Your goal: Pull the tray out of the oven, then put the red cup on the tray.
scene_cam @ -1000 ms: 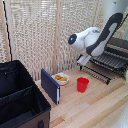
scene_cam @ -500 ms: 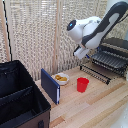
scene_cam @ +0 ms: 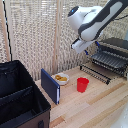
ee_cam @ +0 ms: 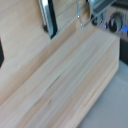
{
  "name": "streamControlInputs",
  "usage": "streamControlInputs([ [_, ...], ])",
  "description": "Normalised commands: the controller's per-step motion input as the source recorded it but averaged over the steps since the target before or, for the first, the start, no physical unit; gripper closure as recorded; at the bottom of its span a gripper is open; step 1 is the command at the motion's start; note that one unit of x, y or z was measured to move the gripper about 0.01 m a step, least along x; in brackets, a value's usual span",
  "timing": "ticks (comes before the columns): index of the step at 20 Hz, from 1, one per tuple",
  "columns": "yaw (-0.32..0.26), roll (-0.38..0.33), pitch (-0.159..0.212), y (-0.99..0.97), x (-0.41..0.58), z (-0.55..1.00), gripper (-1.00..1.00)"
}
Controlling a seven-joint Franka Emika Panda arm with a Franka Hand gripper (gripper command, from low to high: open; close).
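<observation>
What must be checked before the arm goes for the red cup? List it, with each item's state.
1. Dark grey barred metal tray out of the boxy black toaster oven: ok, it appears drawn forward.
2. Small bright red plastic cup upright on the pale wooden table: ok.
3. Room around the cup: ok, the white bowl of yellow food stands apart from it.
4. Jaws open: cannot tell, both views are too blurred.
5. Jaws over the cup: not ok, they hang higher, nearer the oven.

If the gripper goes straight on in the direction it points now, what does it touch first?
Probably the bare wooden table: the wrist view shows mostly wood ahead of the gripper, though depth is unclear.
</observation>
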Motion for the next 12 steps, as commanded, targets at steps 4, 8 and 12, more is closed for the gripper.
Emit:
streamControlInputs([
  [4,-0.175,0.279,-0.074,0.11,-0.468,0.24,-1.0],
  [8,-0.162,0.297,-0.136,0.0,-0.381,0.03,-1.0],
  [12,-0.078,0.312,-0.157,-0.13,-0.093,-0.12,-1.0],
])
